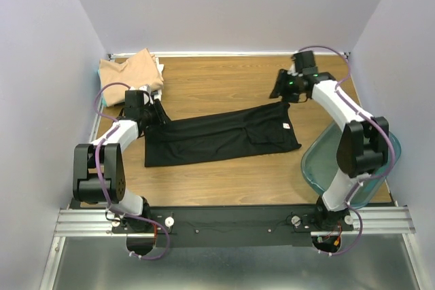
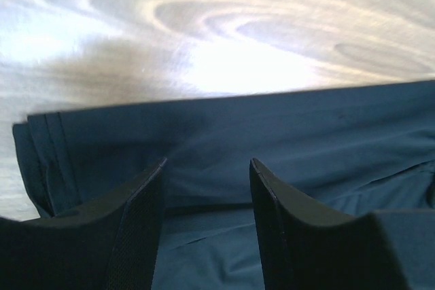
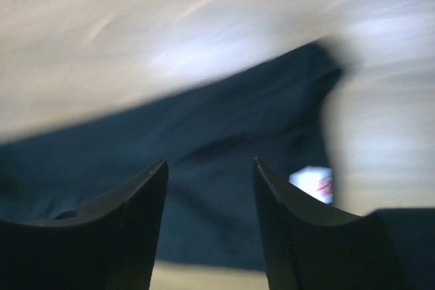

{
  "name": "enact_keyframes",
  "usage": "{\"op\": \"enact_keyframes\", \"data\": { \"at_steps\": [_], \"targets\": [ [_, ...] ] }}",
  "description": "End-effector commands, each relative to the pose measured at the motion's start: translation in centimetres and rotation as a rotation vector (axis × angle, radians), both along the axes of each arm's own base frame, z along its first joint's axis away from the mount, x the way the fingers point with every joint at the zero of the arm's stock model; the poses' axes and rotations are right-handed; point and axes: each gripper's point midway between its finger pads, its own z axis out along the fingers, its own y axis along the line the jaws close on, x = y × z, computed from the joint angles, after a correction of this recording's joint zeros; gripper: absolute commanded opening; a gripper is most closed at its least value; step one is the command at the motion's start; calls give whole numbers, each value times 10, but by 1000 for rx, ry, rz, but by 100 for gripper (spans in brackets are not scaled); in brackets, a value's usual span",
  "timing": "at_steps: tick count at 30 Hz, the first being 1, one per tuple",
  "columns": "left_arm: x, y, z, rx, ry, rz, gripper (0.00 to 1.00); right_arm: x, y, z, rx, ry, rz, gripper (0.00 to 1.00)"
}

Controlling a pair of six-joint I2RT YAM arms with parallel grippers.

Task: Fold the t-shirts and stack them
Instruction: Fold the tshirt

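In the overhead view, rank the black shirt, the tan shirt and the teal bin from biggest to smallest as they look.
1. black shirt, spread out flat.
2. bin, though it is partly hidden.
3. tan shirt, lying in the far left corner.

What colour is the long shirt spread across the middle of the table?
Black t-shirt, clearest in the top external view.

White shells, black joints on both arms (image 1: 115,134), looped with purple cables (image 1: 323,47); black matte pincer fingers (image 2: 136,229); green light (image 1: 291,83) at right wrist.
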Motion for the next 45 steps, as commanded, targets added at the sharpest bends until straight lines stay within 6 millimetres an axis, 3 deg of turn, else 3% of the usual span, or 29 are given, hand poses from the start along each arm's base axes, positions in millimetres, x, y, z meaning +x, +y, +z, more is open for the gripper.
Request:
{"op": "enact_keyframes", "data": {
  "at_steps": [1, 3, 4, 8, 17, 32, 35, 38, 45],
  "targets": [
    [4, -4, 19, 2, -38, -27, 59, -74, 76, -12, 0, 60, 229, 57],
    [4, -4, 17, 4, -36, -31, 58, -95, 94, -21, -7, 90, 267, 52],
    [4, -4, 16, 4, -32, -31, 58, -115, 111, -34, -21, 119, 319, 50],
    [1, -4, 12, 5, -20, -32, 59, -132, 111, -63, -72, 172, 291, 48],
    [-6, -2, 7, 14, -10, -32, 58, -126, 108, -83, -119, 184, 288, 46],
    [-7, -4, 2, 5, -1, -34, 58, -144, 101, -100, -214, 199, 299, 46],
    [-7, -4, 1, 5, 2, -38, 58, -145, 103, -103, -245, 194, 303, 42],
    [-7, -4, 1, 4, 3, -37, 58, -144, 105, -105, -265, 188, 297, 32],
    [-8, -4, -1, 6, 6, -39, 58, -137, 108, -98, -275, 156, 275, 25]
  ]
}}
